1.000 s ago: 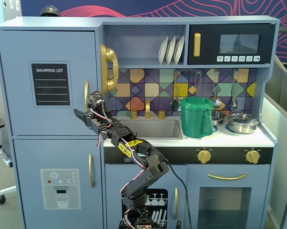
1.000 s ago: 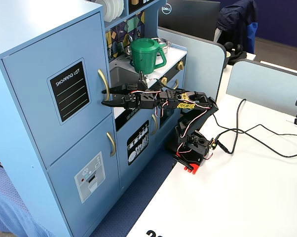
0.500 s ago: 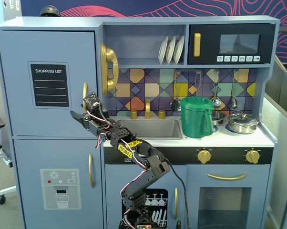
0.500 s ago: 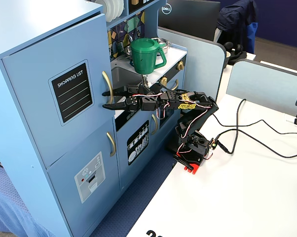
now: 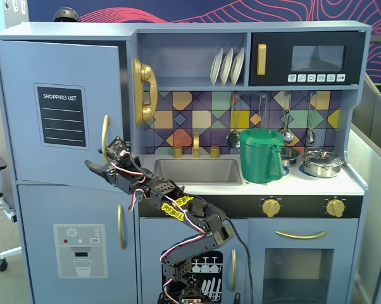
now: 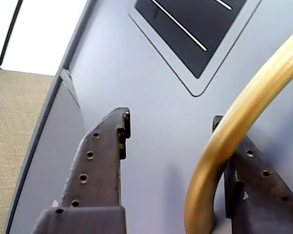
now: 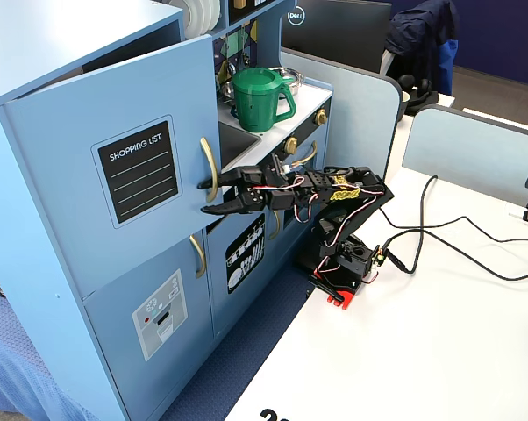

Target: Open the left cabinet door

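The left cabinet door (image 5: 57,69) (image 7: 97,114) is grey-blue with a black "SHOPPING LIST" panel (image 5: 62,116). It stands ajar, with its handle side swung out from the cabinet. In both fixed views my gripper (image 5: 97,158) (image 7: 204,197) is at the lower part of the curved gold handle (image 5: 105,136) (image 7: 210,167). In the wrist view the gripper (image 6: 171,119) is open. The gold handle (image 6: 234,131) runs between the two fingers, pressed against the right finger (image 6: 256,180) and well clear of the left one (image 6: 100,161).
Below is a second door with a water-dispenser picture (image 5: 80,250). A gold toy phone (image 5: 144,88), a sink (image 5: 197,170) and a green pitcher (image 5: 261,155) lie to the right of the door. The arm's base (image 7: 343,263) and cables (image 7: 457,241) sit on the white table (image 7: 439,351).
The shopping-list door has gone from shut to ajar. The gripper has moved out from the cabinet and leftward in the front fixed view, with the handle hooked between its fingers.
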Tool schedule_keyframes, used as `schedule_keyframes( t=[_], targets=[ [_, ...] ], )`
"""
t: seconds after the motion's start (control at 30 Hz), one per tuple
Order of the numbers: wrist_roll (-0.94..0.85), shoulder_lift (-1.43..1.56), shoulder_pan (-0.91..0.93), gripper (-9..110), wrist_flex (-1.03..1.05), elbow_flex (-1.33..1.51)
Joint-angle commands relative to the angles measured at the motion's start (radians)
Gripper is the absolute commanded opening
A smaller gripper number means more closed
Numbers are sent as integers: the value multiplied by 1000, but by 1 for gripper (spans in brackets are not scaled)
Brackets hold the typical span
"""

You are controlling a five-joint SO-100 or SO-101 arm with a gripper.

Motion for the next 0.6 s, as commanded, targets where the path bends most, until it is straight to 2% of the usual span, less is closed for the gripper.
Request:
schedule_keyframes(
  t=[0.0,0.57],
  targets=[
    [-31,77,-15,12,-17,21],
    [-8,460,100,12,196,103]
  ],
)
